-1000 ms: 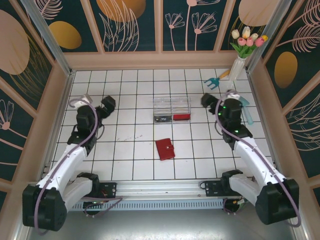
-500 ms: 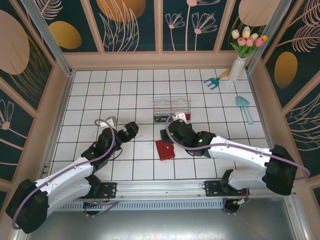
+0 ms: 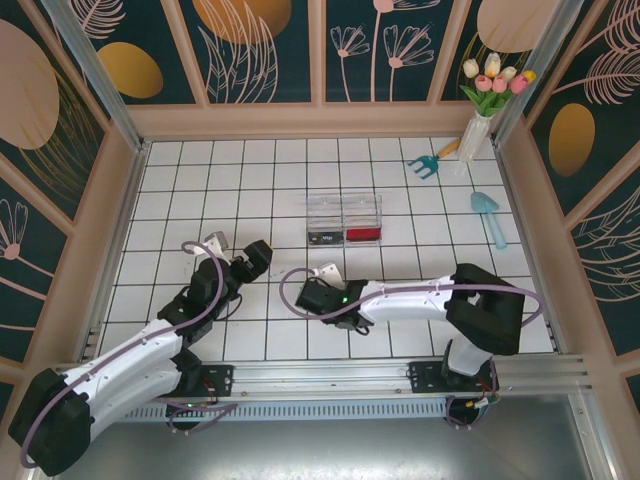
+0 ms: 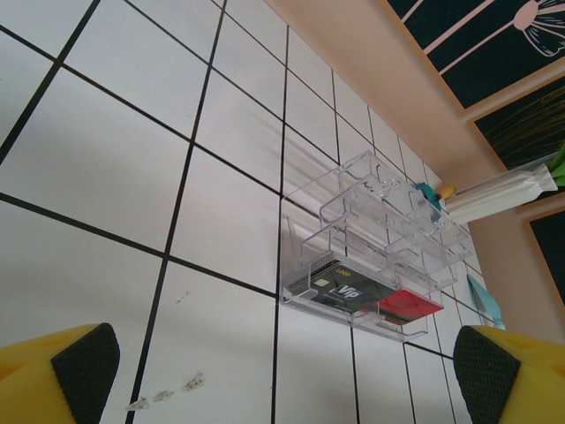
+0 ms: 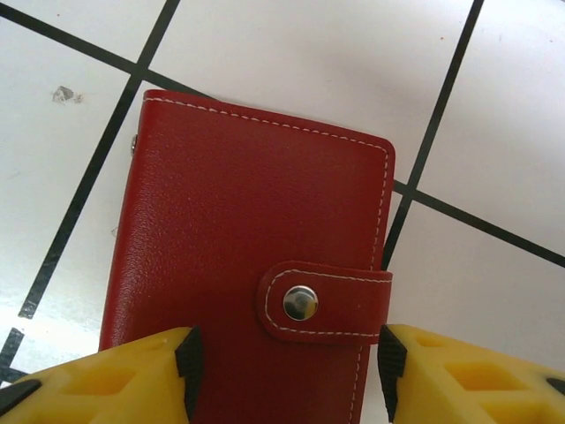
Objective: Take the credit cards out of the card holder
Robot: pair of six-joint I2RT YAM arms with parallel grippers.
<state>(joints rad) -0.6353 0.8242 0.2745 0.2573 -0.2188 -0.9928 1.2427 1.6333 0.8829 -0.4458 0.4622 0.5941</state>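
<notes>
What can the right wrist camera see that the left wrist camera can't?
The right wrist camera sees the red wallet, closed. Its tab is held by a shiny snap, and it lies flat, partly between the right fingers. The left wrist camera sees a clear tray with a black piece and a red piece inside, farther off past the wide-apart left fingers. Both see the white tiled table with black lines, and yellow fingers with black pads.

White tiled table (image 3: 260, 190), closed red card holder (image 5: 247, 230), clear tray (image 3: 344, 212), teal scoop (image 3: 489, 216), blue rake (image 3: 428, 163), vase (image 3: 474, 137)
</notes>
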